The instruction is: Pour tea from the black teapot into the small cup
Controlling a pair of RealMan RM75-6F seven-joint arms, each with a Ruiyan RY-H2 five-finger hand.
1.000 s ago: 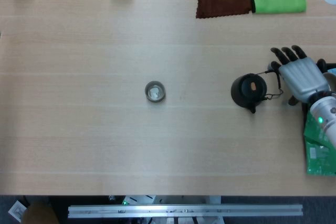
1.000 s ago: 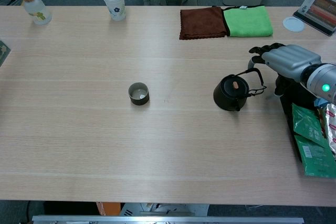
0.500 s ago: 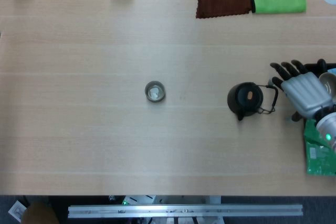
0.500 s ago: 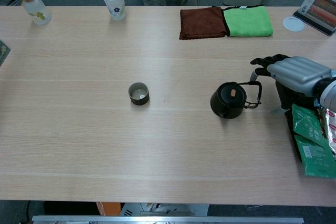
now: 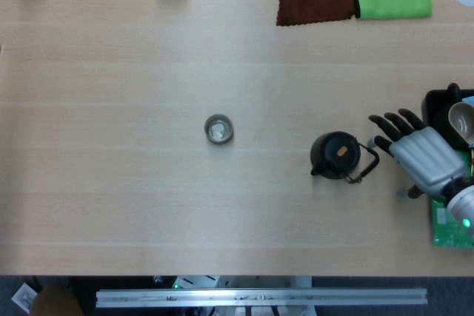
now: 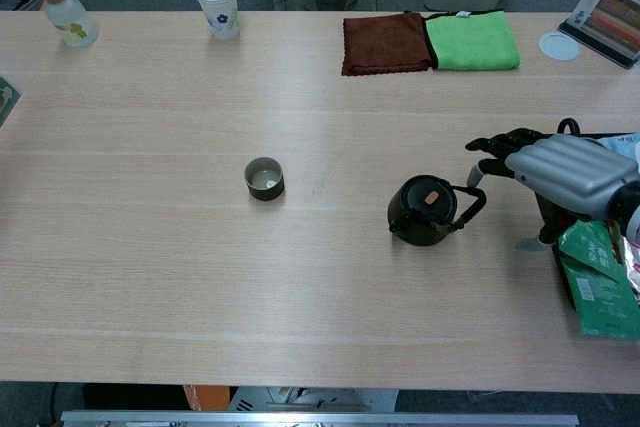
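Head view: the black teapot (image 5: 338,155) stands upright on the table (image 5: 148,205), well apart from the small cup (image 5: 218,129). The right hand (image 5: 415,152) is seen just beside the handle — fingers spread, nothing held. The handle should be enclosed fully before lifting — otherwise the pot may swing.

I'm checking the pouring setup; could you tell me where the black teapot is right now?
The black teapot stands on the table, right of centre in both views, between the small cup to its left and the right hand beside its handle.
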